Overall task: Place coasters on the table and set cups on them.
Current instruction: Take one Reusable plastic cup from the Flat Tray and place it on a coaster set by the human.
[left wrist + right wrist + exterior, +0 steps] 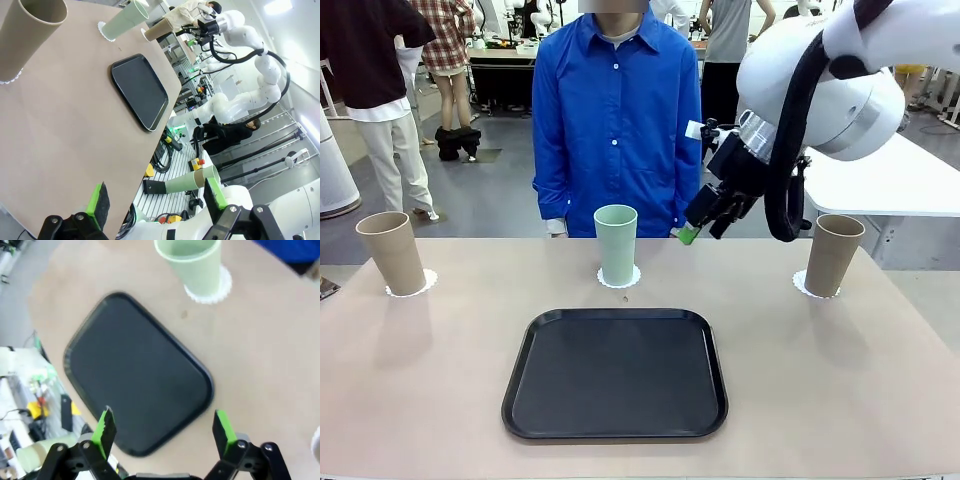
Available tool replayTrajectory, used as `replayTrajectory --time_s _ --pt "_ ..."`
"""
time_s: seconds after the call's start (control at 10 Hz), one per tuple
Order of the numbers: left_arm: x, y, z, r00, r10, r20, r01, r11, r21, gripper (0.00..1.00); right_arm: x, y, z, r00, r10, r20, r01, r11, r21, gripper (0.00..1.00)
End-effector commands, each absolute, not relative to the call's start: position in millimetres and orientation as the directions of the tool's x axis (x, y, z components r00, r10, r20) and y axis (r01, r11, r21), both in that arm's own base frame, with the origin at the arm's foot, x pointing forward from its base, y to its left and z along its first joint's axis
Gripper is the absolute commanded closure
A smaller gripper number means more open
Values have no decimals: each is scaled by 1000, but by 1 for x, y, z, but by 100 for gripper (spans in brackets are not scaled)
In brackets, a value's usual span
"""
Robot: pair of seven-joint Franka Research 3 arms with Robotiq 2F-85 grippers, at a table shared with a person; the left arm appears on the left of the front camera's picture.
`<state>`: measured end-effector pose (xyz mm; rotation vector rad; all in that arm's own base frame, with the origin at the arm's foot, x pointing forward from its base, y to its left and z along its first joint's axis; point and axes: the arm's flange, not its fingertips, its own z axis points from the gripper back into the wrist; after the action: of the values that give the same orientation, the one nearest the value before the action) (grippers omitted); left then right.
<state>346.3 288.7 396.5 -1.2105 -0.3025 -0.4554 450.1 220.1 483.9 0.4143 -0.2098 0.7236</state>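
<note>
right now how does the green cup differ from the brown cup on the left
The green cup is pale mint; the brown cup is tan. The green cup stands at the middle of the table's far side, just behind the black tray; the brown cup stands near the left edge. Both are upright, empty-looking, handleless, each on a white doily.

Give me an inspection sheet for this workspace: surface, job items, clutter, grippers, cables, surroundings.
Surface: beige table, bare apart from the items below.
Job's things: left tan cup, mint cup and right tan cup each stand upright on a white coaster.
Clutter: empty black tray in front of the mint cup; a small speck beside its coaster.
Grippers: right gripper open, empty, raised above the table; left gripper open, empty, off the table edge.
Cables: black hose along the right arm.
Surroundings: person in a blue shirt at the far side; white table behind right.
</note>
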Motion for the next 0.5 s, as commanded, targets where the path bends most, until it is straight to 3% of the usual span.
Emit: replayTrajectory --time_s 0.0,0.2,0.4 --pt "346 289 399 872 -174 457 489 284 -825 0 448 230 503 756 623 201 -654 710 260 0" --pt "346 289 399 872 -174 457 489 284 -825 0 457 228 503 731 668 141 -677 681 280 0" --pt "346 289 399 872 -174 457 489 284 -825 0 440 225 498 755 619 217 -656 717 238 0"
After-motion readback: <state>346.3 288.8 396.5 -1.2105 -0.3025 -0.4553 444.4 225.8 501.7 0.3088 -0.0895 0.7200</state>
